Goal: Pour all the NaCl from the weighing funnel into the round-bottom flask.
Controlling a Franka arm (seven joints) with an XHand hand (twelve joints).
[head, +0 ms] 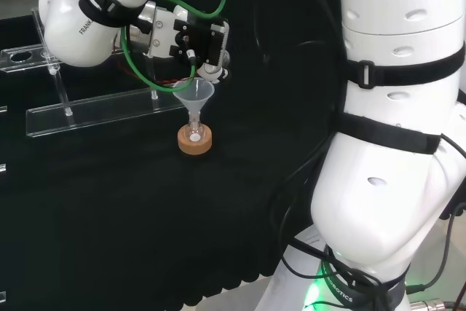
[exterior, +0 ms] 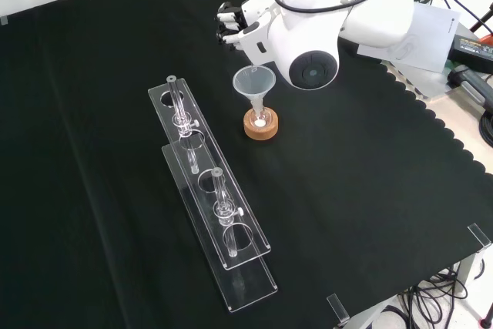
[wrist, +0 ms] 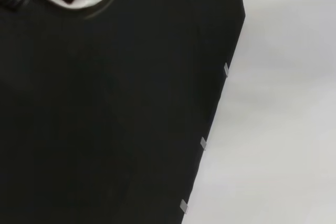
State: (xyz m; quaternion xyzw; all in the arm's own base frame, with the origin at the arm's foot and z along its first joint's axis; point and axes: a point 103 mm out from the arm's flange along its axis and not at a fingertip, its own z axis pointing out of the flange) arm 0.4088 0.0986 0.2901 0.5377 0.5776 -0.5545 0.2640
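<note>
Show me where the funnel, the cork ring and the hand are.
funnel [exterior: 253, 81], front view, on its clear cone.
cork ring [exterior: 261, 130], front view, on its brown side wall.
hand [head: 206, 40], head view, on its black body above the funnel.

A clear plastic cone-shaped funnel stands upright in a small clear round-bottom flask holding white powder, on a cork ring stand.

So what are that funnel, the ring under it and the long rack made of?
Funnel: clear glass or plastic, see-through and glossy; which one is hard to say. Ring: looks like cork, tan and matte. Rack: likely clear acrylic, with flat transparent plates and bright edges.
</note>
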